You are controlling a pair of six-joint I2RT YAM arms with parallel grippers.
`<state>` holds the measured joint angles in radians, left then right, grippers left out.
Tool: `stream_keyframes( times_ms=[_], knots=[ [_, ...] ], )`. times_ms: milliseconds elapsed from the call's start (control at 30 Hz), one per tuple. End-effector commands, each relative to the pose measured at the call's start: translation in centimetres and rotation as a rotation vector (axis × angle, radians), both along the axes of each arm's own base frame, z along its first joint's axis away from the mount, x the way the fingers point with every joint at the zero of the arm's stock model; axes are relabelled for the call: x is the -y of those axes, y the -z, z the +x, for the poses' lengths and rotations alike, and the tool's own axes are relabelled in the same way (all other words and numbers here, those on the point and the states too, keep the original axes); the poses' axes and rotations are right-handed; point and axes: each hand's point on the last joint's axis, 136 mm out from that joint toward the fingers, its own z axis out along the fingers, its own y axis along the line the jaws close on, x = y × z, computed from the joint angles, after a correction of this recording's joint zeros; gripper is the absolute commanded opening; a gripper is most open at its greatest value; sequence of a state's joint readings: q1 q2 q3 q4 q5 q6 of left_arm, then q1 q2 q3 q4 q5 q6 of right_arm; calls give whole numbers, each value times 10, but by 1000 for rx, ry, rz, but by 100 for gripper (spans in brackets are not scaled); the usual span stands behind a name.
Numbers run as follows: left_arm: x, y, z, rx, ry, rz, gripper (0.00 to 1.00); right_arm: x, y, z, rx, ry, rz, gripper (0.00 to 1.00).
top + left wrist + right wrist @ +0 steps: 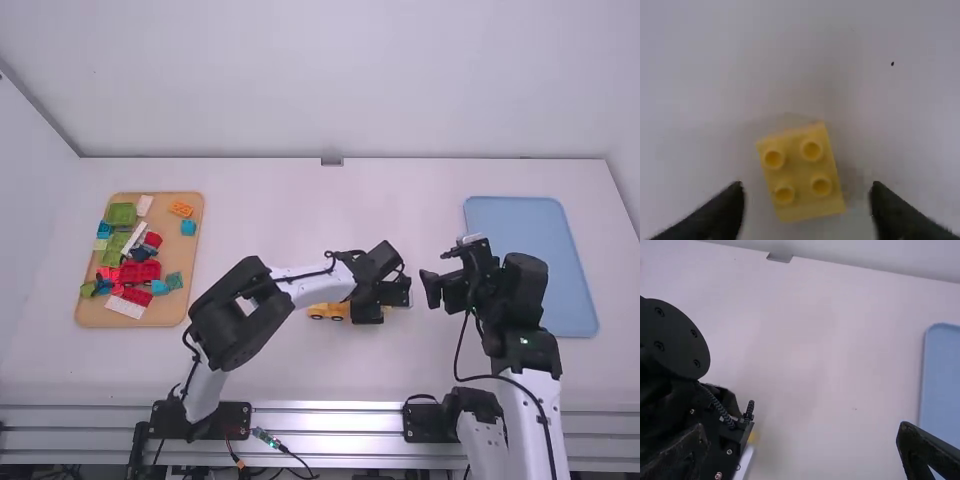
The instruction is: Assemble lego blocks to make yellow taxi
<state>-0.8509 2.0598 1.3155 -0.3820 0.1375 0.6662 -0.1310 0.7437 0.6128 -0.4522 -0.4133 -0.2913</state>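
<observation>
The left gripper (368, 312) had its jaws apart over a yellow block (801, 175), lower centre; the right gripper (440, 273), right of centre, also gaped. The left arm (312, 284) partly hid a yellow wheeled piece (328, 311). Mixed blocks (139, 271) filled the left tray (165, 314); a blue tray (540, 270) lay right.

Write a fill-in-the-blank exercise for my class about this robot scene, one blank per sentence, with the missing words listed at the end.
In the high view, the wooden tray of assorted blocks lies on the ____ side of the table.
The empty tray at the opposite side is coloured ____.
The yellow block in the left wrist view has ____ round studs on top.
The fingers of the right gripper are not shut but ____.

Missing words: left; blue; four; open.
</observation>
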Motion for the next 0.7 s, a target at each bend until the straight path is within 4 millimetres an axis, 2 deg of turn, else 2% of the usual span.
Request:
stream_keyframes(
  times_ms=[0,33,133,300,400,500,533,667],
  knots=[
    [-1,3,3,1,14,11,92,-2,-7,0,24,-11,-1,99],
    [-3,2,6,8,2,16,99,-2,-9,-1,31,-12,-3,99],
    [-7,-6,10,26,-17,36,99,-2,-11,-2,42,-11,-5,99],
    [-8,-47,11,43,-18,2,99,-1,-11,2,55,-23,-26,99],
    [-11,-63,15,68,-8,-26,99,0,-8,6,46,-23,-26,99],
    [-30,-82,25,95,-55,-63,99,0,0,12,27,-45,-42,99],
    [-31,-83,25,95,-59,-64,99,0,0,12,27,-46,-44,99],
    [-59,-98,21,44,-66,-154,99,-6,9,17,20,-127,-69,99]
  ],
)
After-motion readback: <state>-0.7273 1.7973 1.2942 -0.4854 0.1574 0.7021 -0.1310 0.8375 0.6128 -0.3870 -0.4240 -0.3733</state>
